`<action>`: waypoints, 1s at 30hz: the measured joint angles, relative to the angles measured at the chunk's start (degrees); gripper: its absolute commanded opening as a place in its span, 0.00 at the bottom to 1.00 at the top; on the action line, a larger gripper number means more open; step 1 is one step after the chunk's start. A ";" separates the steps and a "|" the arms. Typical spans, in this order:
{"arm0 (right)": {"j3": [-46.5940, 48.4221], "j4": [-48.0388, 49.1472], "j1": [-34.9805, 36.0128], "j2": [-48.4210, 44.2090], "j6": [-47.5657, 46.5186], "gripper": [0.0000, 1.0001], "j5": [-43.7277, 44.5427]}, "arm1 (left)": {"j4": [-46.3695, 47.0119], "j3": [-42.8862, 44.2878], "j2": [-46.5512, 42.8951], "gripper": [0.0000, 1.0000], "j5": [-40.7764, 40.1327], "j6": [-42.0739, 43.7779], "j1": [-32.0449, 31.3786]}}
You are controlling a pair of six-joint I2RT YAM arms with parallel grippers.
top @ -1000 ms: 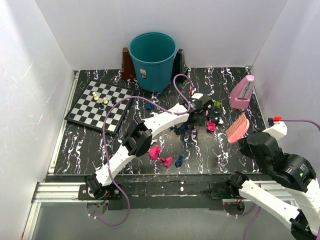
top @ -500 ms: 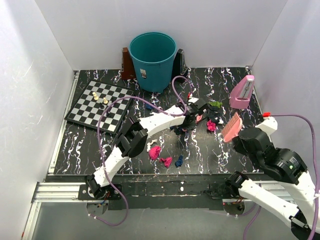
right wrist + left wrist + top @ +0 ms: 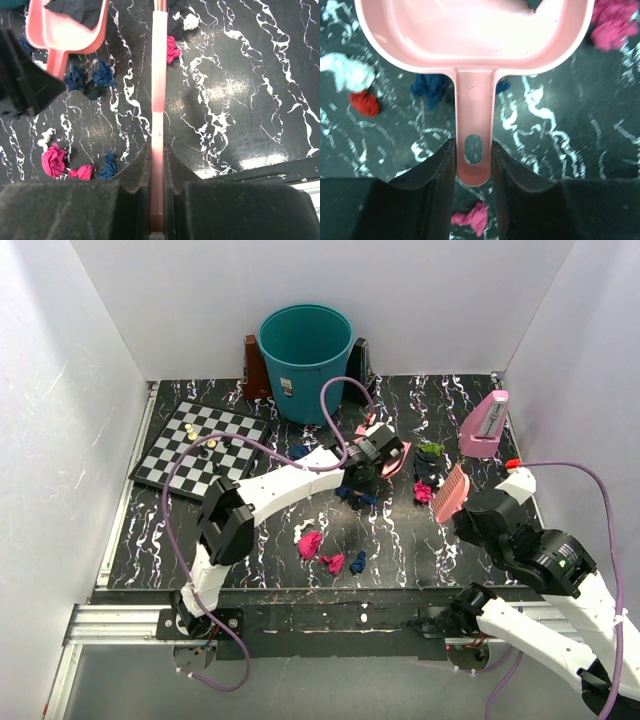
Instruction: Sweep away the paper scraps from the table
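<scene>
Left gripper's (image 3: 473, 150) dustpan (image 3: 475, 30) leftward, above scraps (image 3: 430, 87)

- The top external camera sits high behind the arm bases and looks down and forward over the whole table (image 3: 400, 540).
- The left wrist camera looks close down on the dustpan (image 3: 475, 40).
- The right wrist camera looks along the brush (image 3: 158, 75) from farther off.
- All three views share the dustpan and nearby paper scraps (image 3: 102, 75).

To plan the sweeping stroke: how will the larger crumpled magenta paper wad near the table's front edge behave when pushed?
The larger crumpled magenta paper wad looks loosely crushed, so it is probably light and easy to slide. The glossy black veined table likely gives little grip. Its lumpy shape suggests it may tumble sideways, not roll straight.
</scene>
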 measured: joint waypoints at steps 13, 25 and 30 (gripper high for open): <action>-1.64 4.35 0.00 1.40 -1.40 0.01 -2.95 | -6.40 -5.77 -14.88 0.18 1.33 5.18 1.16; -2.67 7.69 0.00 2.32 -3.37 0.01 -6.69 | -12.28 18.60 -13.88 0.20 17.99 7.45 15.85; -4.20 8.92 0.00 2.40 -4.22 0.01 -8.04 | -7.76 24.76 -11.15 0.20 32.52 3.08 24.00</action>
